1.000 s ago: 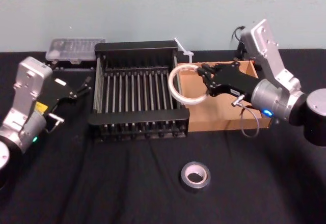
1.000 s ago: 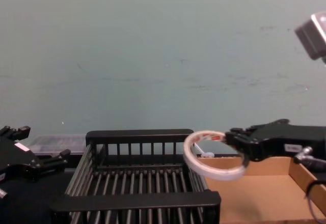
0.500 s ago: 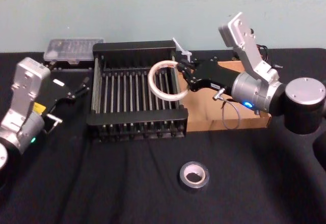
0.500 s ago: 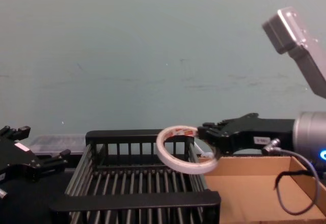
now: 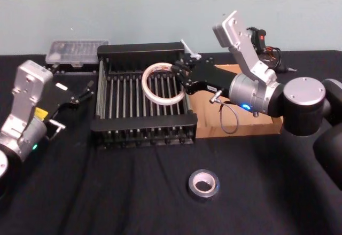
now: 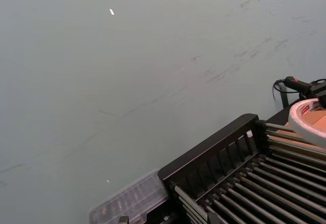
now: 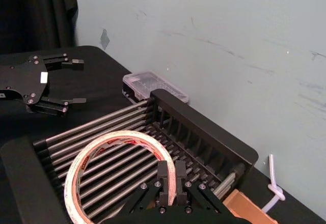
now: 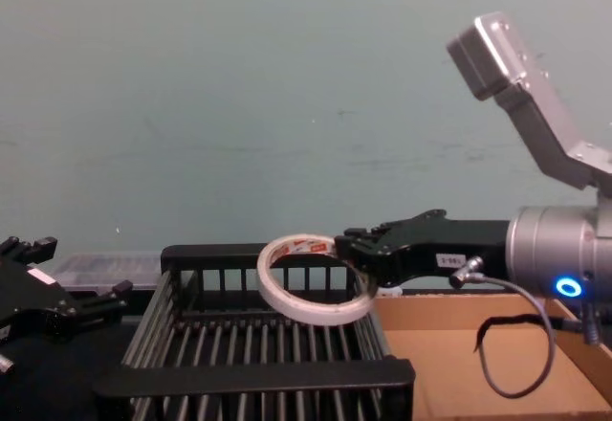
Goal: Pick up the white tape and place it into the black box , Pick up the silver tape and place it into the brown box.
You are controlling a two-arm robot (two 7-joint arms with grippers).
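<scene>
Jaws on the right clamp the white tape (image 8: 312, 312) over the black box (image 5: 144, 123), left jaws parked agape.

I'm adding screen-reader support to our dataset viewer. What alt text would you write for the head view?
The right gripper holds the white tape above the right half of the black box. The silver tape lies on the black tabletop in front of it. The brown box sits beside the black box on its right, and the left gripper hangs open on its left.

Head looks down, chest looks level; both share the black box (image 5: 144, 122).
</scene>
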